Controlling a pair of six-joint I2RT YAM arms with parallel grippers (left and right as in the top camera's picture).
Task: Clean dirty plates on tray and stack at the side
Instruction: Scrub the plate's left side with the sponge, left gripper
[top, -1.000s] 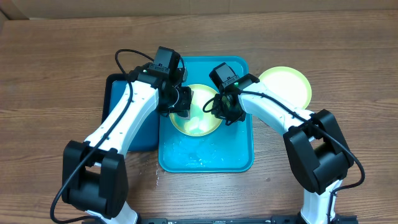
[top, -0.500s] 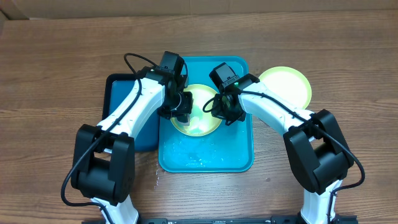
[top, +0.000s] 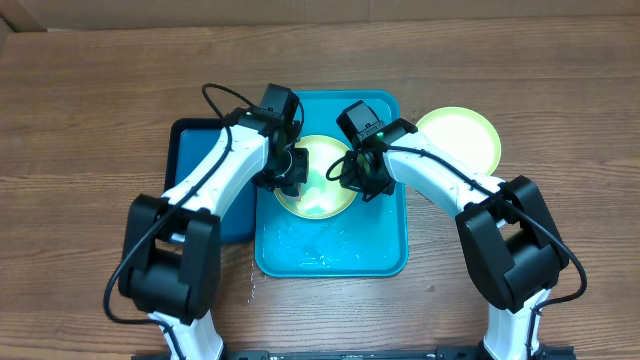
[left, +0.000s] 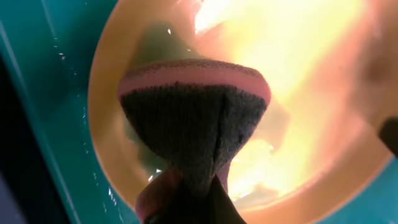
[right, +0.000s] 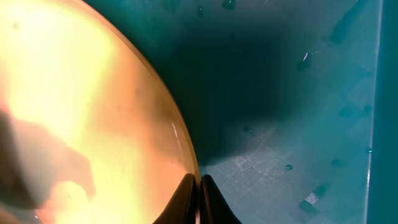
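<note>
A pale yellow-green plate (top: 318, 190) sits on the turquoise tray (top: 330, 250), held tilted. My right gripper (top: 352, 178) is shut on the plate's right rim (right: 186, 155), its fingers (right: 198, 186) pinching the edge. My left gripper (top: 290, 180) is shut on a sponge (left: 196, 118) with a pink layer and dark scrubbing face, pressed inside the plate (left: 298, 93) near its left side. A second yellow-green plate (top: 462, 138) lies on the table to the right of the tray. The light blue plate is out of view.
A smaller dark-blue tray (top: 205, 180) lies to the left of the turquoise tray, partly under my left arm. Water drops lie on the turquoise tray floor (right: 298, 93). The wooden table (top: 90, 120) surrounds both trays.
My left gripper with the sponge has moved down into the plate. The right arm has stayed still, holding the rim.
</note>
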